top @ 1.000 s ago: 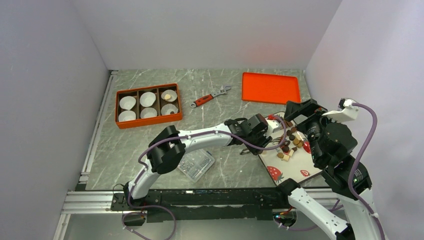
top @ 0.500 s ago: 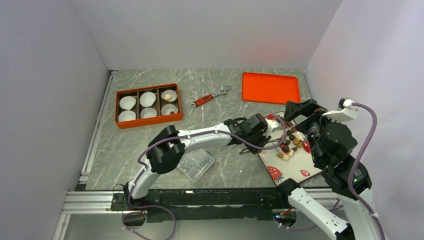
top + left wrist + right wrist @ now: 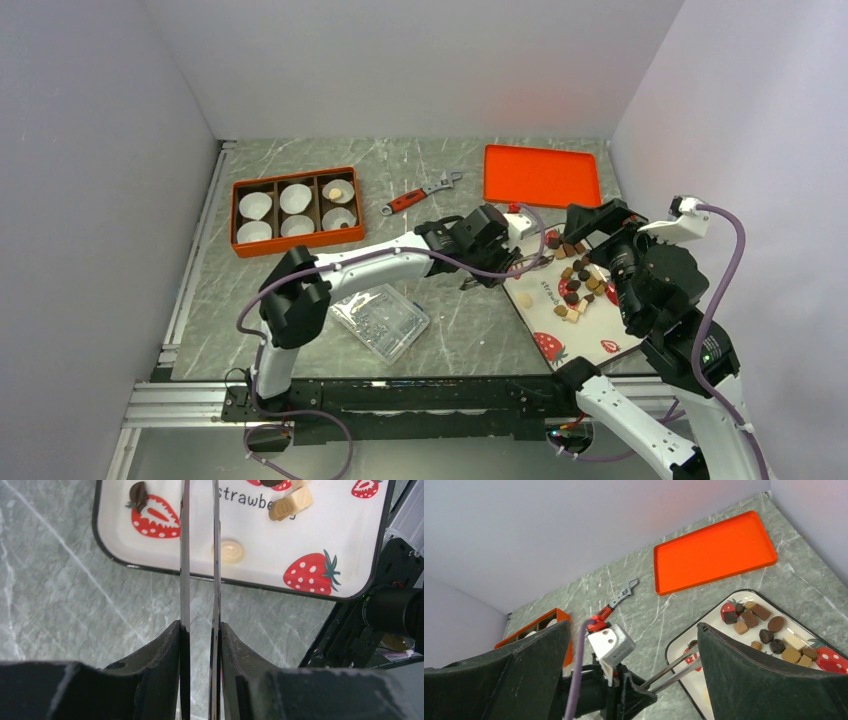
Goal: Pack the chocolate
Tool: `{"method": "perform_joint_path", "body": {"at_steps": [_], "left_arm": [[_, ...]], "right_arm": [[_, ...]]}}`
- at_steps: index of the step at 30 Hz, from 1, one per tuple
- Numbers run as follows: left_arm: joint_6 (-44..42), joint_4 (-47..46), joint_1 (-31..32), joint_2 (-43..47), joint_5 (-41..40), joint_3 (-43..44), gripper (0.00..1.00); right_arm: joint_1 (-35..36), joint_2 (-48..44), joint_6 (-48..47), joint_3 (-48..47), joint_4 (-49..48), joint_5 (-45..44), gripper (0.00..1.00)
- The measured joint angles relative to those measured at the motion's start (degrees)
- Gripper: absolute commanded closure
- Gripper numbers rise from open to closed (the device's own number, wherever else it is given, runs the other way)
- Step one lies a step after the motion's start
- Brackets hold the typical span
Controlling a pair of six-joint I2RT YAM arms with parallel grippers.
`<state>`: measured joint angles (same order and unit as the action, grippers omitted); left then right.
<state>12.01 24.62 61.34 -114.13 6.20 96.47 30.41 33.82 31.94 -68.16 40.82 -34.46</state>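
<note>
The chocolate (image 3: 578, 280), several dark, tan and cream pieces, lies on the white strawberry-print tray (image 3: 560, 335). My left gripper (image 3: 484, 245) is shut on metal tweezers (image 3: 184, 555), whose tips reach over the tray's left edge (image 3: 684, 665). In the left wrist view, my left gripper (image 3: 200, 626) shows a round cream piece (image 3: 231, 551) just right of the blades. The tips run out of that view. My right gripper (image 3: 634, 625) hangs wide open and empty above the tray (image 3: 724, 630). The orange box (image 3: 296, 211) of white paper cups holds one tan piece (image 3: 338, 190).
An orange flat tray (image 3: 541, 175) lies at the back right. A red-handled wrench (image 3: 420, 193) lies between it and the box. A clear plastic case (image 3: 380, 320) lies near the front, under my left arm. Walls close in on left, back and right.
My left arm has risen and drawn back a little to the left with the tweezers, still at the tray's left edge. My right gripper has shifted slightly left.
</note>
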Motion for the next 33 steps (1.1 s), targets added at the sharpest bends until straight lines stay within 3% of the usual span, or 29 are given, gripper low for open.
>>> {"method": "perform_joint_path", "body": {"at_steps": [13,33], "left_arm": [[1.4,0.0,-6.3,9.1,0.0,-8.8,0.67],[3.0,3.0,-28.7,28.8,-4.5,-23.5,0.67]], "right_arm": [[0.0,0.9,0.0,1.5,-0.4,1.8,0.0],[0.0,8.4,-0.5,2.7,-6.0,8.3,0.0]]}}
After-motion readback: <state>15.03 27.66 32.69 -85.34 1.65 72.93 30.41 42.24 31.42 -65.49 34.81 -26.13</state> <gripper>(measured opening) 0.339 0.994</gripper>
